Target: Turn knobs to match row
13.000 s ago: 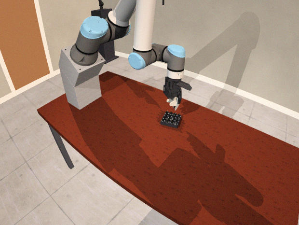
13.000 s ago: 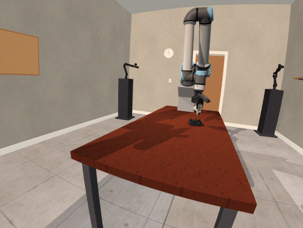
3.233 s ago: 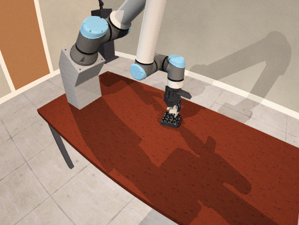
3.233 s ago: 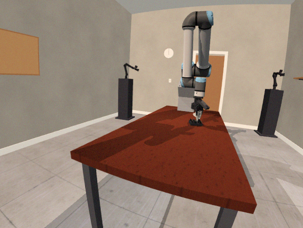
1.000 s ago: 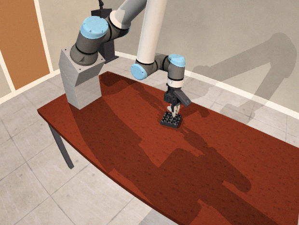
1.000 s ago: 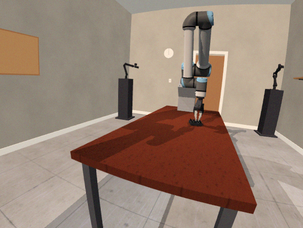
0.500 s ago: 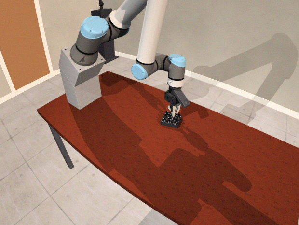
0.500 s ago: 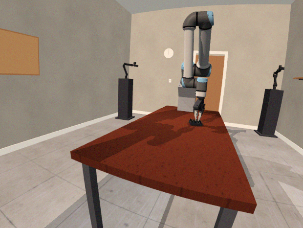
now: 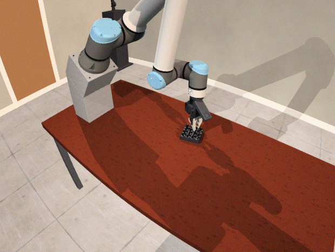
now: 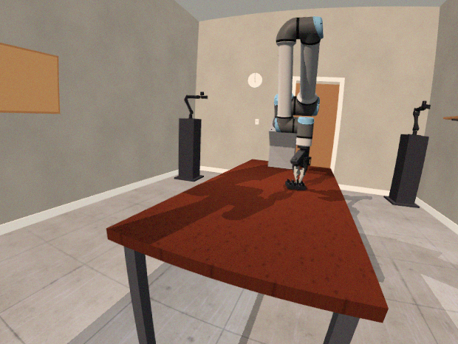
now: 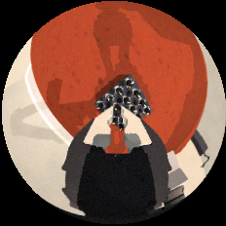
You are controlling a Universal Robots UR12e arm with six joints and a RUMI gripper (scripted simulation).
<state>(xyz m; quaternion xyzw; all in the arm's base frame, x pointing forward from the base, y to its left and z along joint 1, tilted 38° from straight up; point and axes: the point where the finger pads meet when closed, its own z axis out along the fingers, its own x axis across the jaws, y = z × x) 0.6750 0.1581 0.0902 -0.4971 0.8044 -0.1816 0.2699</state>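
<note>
On the red desk (image 9: 230, 146) (image 10: 277, 240) (image 11: 161, 54), the knob box (image 9: 189, 140) (image 10: 295, 188) (image 11: 138, 90) looks light enough to skid, so the small hard knob (image 11: 117, 111) the jaws pinch probably wants low, centred gripping.

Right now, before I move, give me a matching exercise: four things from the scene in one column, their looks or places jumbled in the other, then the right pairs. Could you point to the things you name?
Things:
1. Knob box (image 9: 190, 139) (image 10: 296, 187) (image 11: 129, 89)
2. Wall clock (image 10: 254, 80)
3. Door (image 9: 27, 40) (image 10: 326, 129)
4. Fingers (image 9: 193, 126) (image 10: 296, 174)

Descriptions:
A. Orange-brown, in a white frame
B. Pale, pointing down at the knobs
C. Dark, sitting on the reddish table (image 9: 151, 130) (image 10: 295, 229) (image 11: 170, 63)
D. Round and white

Pairs: 1-C, 2-D, 3-A, 4-B.
</note>
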